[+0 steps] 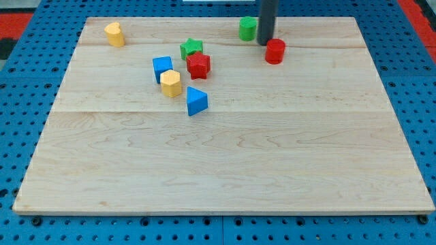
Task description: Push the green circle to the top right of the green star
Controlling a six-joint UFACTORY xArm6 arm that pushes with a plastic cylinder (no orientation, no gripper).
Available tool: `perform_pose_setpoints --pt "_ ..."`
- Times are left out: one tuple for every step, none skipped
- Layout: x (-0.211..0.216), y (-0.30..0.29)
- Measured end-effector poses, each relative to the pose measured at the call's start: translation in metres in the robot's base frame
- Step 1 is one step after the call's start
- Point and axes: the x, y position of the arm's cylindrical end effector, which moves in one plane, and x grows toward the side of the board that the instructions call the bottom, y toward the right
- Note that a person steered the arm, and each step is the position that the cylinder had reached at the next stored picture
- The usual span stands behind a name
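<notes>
The green circle (247,28) stands near the view's top, right of centre. The green star (191,48) lies to its lower left, touching the red star (199,65) below it. My tip (265,43) comes down just to the right of the green circle, close beside it, between it and the red cylinder (274,51). I cannot tell whether the tip touches the green circle.
A blue cube (162,69), a yellow hexagon (171,83) and a blue triangle (196,101) cluster below and left of the stars. A yellow block (114,33) sits at the top left. The wooden board (225,170) lies on a blue pegboard.
</notes>
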Motion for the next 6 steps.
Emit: perform_pose_setpoints --pt "0.0 0.025" --pt "-0.011 0.054" --pt "-0.023 0.055" --pt "-0.042 -0.017" --pt "-0.051 -0.077" --pt "-0.048 -0.055"
